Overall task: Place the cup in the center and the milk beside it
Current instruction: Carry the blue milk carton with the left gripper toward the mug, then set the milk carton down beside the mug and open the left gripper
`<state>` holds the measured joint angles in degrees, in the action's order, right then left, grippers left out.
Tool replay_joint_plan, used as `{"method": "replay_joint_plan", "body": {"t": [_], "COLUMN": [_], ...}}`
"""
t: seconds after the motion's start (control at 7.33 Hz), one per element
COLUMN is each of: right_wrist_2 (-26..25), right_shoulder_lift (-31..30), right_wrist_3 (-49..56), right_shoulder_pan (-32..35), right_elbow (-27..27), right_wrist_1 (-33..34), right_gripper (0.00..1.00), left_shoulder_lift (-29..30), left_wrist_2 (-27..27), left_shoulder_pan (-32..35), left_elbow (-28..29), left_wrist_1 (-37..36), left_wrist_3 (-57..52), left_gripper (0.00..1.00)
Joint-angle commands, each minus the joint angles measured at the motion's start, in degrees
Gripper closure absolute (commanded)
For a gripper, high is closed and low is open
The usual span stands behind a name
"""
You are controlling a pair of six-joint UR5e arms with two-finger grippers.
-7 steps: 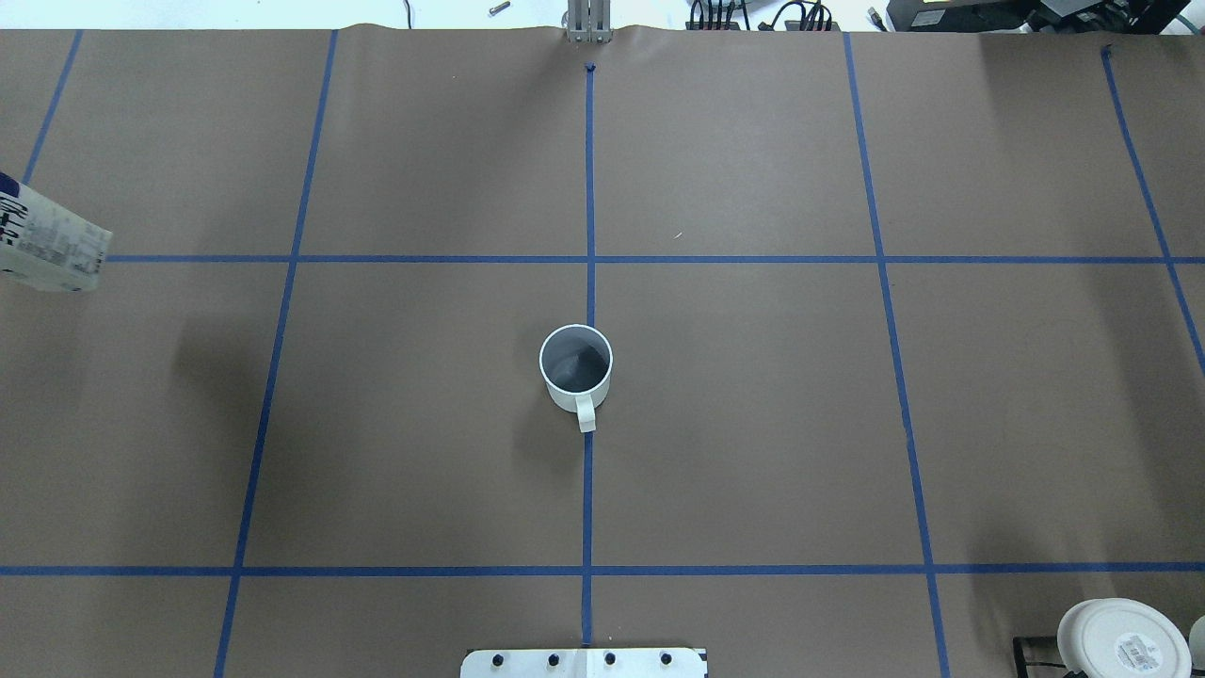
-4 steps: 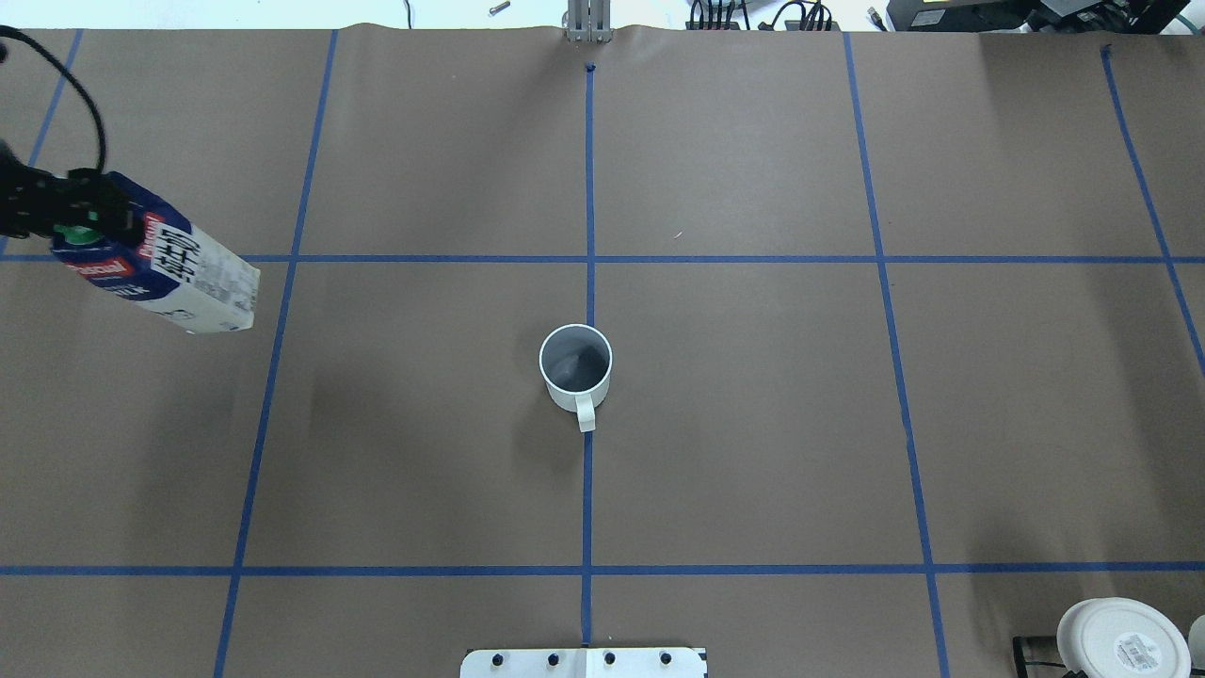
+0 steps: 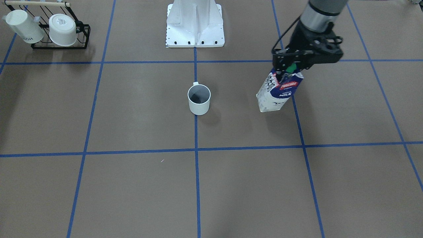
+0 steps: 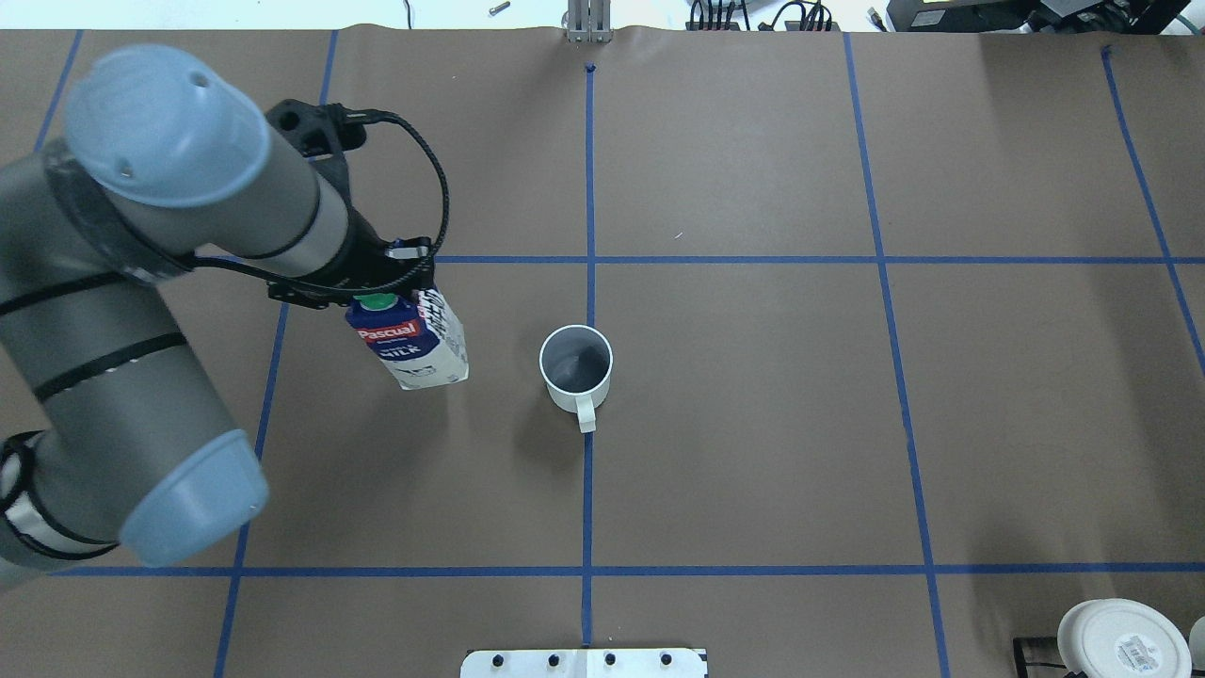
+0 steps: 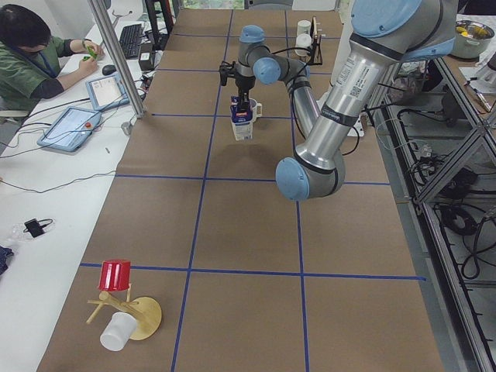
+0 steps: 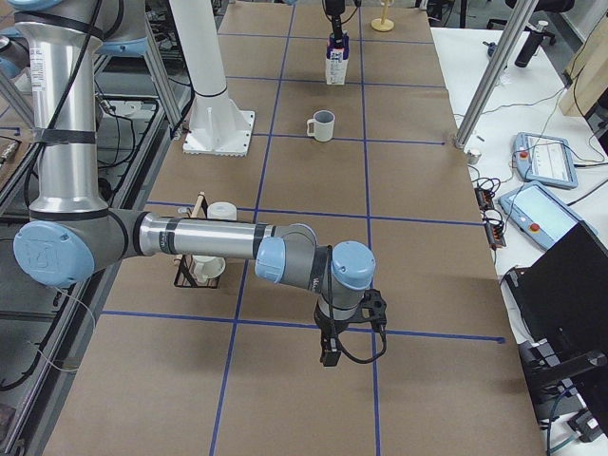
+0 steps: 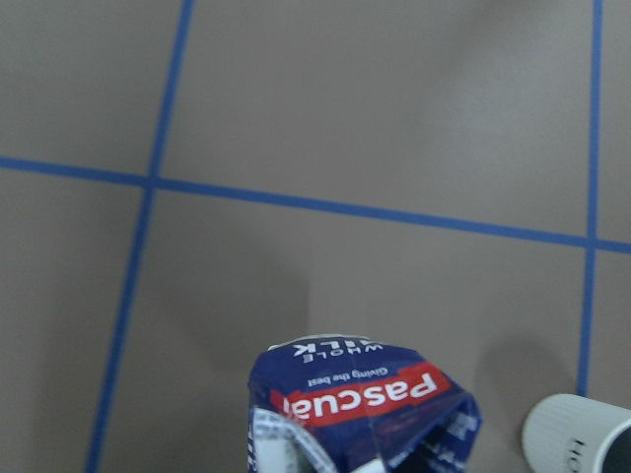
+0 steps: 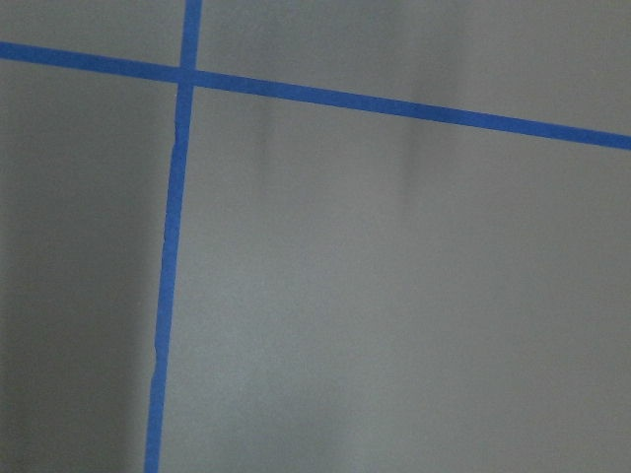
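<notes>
Left gripper [image 4: 384,282] clamps the top of the milk [image 4: 417,350], which hangs tilted beneath it; the cup [image 4: 575,366] stands apart to the gripper's right, on the tape line of the center [image 4: 734,414]. Right gripper [image 6: 329,359]: opening indiscernible.

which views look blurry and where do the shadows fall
Left wrist view: the milk is close and slightly soft. Right wrist view: soft, darker on its left, only blue tape. Overhead view: sharp, the cup casts a faint shadow lower-left.
</notes>
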<state>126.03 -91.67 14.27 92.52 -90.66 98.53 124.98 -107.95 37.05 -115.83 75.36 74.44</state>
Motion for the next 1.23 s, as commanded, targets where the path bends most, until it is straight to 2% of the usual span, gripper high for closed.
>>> {"method": "replay_joint_plan", "body": {"t": [0.0,0.55,0.95,1.09], "right_wrist_2": [0.00,0.09,0.09,0.09], "right_shoulder_lift": [0.00,0.09,0.17,0.18], "right_wrist_3": [-0.04,-0.12,-0.12,-0.12], "right_shoulder_pan": [-0.06,-0.06,-0.06,-0.06], "right_elbow": [0.22,0.22,0.22,0.22], "right_wrist_1": [0.00,0.00,0.00,0.00], "right_gripper": [0.00,0.00,0.00,0.00], "left_shoulder_lift": [5.52,5.80,5.80,5.89], "left_wrist_2": [3.62,3.63,3.63,3.54], "left_shoulder_pan": [-4.17,-5.58,-5.93,-5.93], "left_elbow": [5.08,6.58,9.74,9.66], "left_wrist_1": [-0.47,0.49,4.88,4.89], "left_wrist_3": [2.29,2.03,2.11,2.03], "left_gripper": [1.00,1.00,1.00,0.77]}}
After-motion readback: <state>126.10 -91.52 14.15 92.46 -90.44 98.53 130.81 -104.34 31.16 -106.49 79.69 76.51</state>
